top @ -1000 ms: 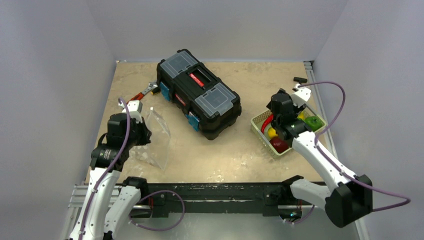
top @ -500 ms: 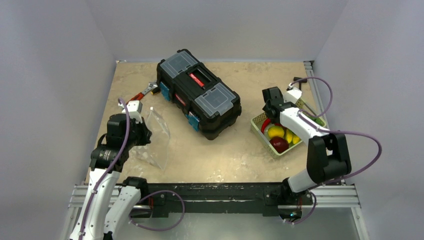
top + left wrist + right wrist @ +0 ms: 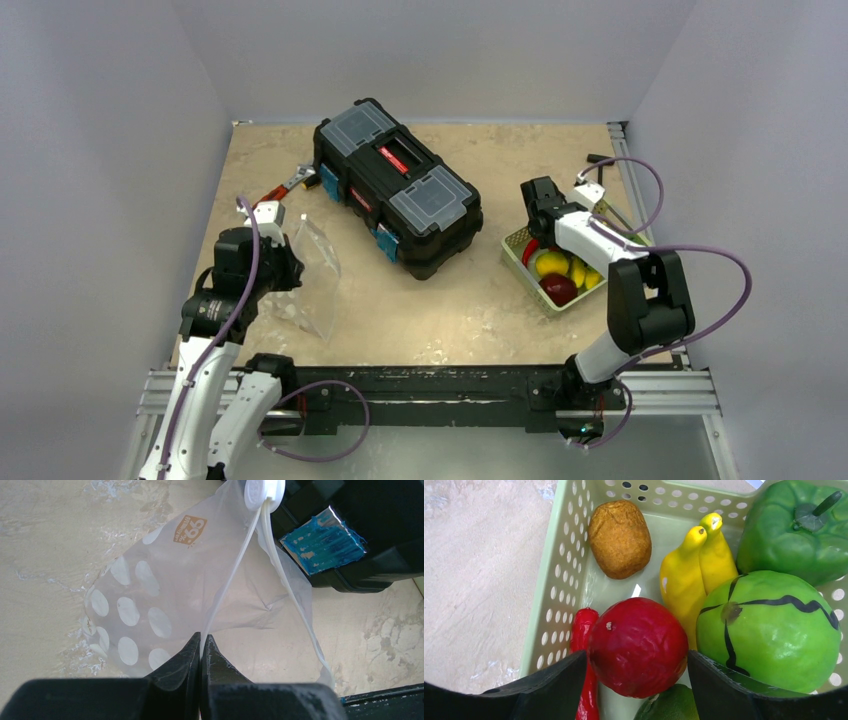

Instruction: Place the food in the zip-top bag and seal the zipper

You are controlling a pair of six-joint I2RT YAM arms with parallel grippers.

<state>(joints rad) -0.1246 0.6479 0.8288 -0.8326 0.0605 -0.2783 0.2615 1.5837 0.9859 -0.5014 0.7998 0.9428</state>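
- Two arms work at opposite sides of the worktop (image 3: 470, 300), with a black toolbox (image 3: 395, 185) between them and a red-handled wrench (image 3: 285, 185) to the left of the toolbox's left end.
- The left fingers (image 3: 185, 670) are pressed together on the zipper (image 3: 235, 565) of the zip-top bag (image 3: 150, 595), pinching one of its two strips.
- The zipper's long axis runs in the left wrist view from the fingers up and rightward to a white slider (image 3: 264, 492). The second strip leaves the slider and slants away to the lower right, so the mouth gapes.
- The bag's dotted body hangs left of the pinched strip. Its lower part reaches the worktop, away from the toolbox's blue latch (image 3: 324, 540).
- The right fingers (image 3: 549, 690) are spread apart inside a pale green basket (image 3: 559, 580), one on each side of a red round fruit (image 3: 638, 647). Both sit just beside it; contact cannot be judged.
- A red chilli (image 3: 583, 630) lies along the basket's left wall, between that wall and the red fruit.
- Two yellow bananas (image 3: 689, 575) lie side by side, tips pointing to the far wall.
- A green fruit with a black line (image 3: 769, 630), a green pepper (image 3: 794, 525) and a brown oval piece (image 3: 620, 537) fill the rest.
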